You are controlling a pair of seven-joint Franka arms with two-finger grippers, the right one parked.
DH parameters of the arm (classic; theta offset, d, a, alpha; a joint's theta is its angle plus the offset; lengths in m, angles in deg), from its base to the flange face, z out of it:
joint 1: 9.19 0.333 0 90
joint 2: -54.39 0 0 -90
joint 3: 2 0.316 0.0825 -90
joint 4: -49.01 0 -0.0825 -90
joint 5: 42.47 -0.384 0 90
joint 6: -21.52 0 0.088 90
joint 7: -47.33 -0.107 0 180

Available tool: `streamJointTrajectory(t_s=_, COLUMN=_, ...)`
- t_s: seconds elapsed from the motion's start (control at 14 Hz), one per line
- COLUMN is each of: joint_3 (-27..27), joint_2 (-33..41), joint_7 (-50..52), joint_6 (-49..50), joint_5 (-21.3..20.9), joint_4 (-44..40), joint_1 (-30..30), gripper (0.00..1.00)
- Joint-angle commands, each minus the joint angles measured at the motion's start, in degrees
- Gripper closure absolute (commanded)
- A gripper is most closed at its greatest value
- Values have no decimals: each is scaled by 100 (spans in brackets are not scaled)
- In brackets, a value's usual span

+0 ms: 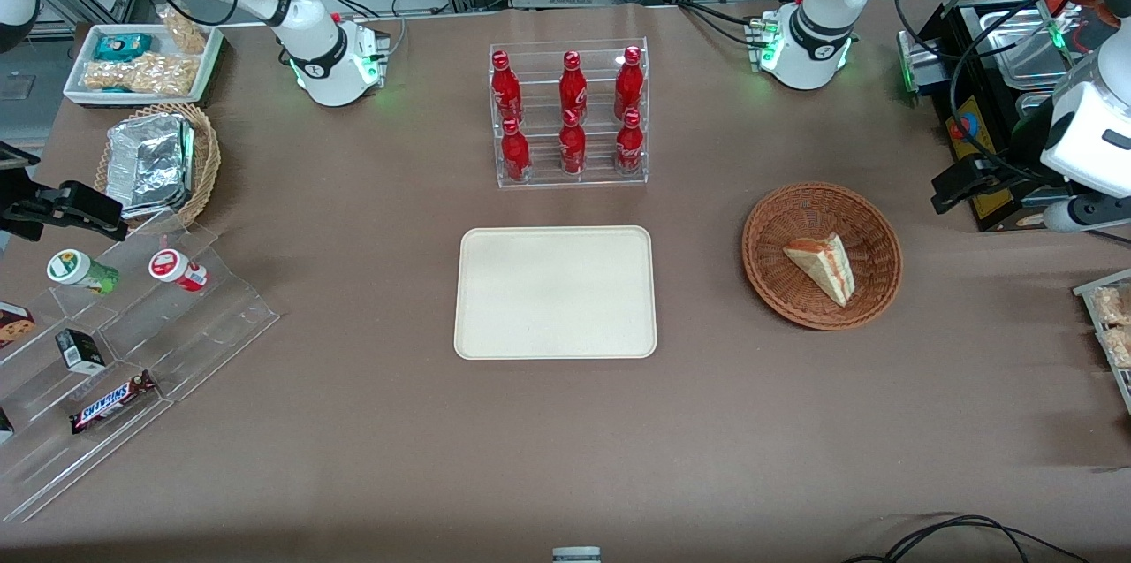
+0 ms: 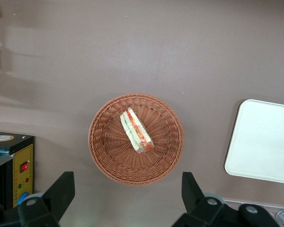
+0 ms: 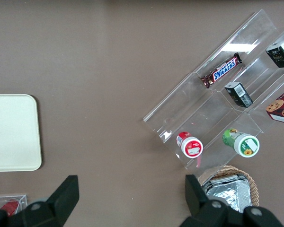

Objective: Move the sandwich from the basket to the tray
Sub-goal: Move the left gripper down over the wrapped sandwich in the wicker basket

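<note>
The sandwich [image 1: 826, 264] [image 2: 136, 131], a pale wedge with a red-orange filling edge, lies in the round reddish-brown basket [image 1: 769, 280] [image 2: 104, 151]. The cream tray [image 1: 555, 292] [image 2: 265, 142] [image 3: 12, 132] sits bare at mid-table, beside the basket toward the parked arm's end. My left gripper [image 1: 959, 183] [image 2: 127, 176] hangs high over the table, off the basket's edge toward the working arm's end. It is open, the fingers [image 2: 61, 187] spread wide with nothing between them, and the basket and sandwich lie below it.
A clear rack of red bottles [image 1: 570, 112] stands farther from the front camera than the tray. A black and yellow machine [image 1: 981, 130] [image 2: 9, 165] stands beside the basket at the working arm's end. A clear stepped shelf of snacks [image 1: 132, 315], a tan basket of foil packs [image 1: 159, 161] and a white snack tray [image 1: 141, 64] sit at the parked arm's end.
</note>
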Motion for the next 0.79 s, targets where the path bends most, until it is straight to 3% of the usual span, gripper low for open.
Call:
streamJointTrajectory(t_s=0.0, joint_3=-9, joint_2=-7, joint_7=-79, joint_6=7, joint_5=-4, joint_4=-22, joint_1=-94, gripper=0)
streamJointTrajectory(t_s=0.5, joint_3=26, joint_2=-104, joint_7=8, joint_6=157, joint_5=4, joint_4=336, joint_1=-24, gripper=0)
streamJointTrajectory(t_s=0.71, joint_3=44, joint_2=-262, joint_7=1277, joint_6=-332, joint_5=-66, joint_4=1004, joint_1=-15, gripper=0)
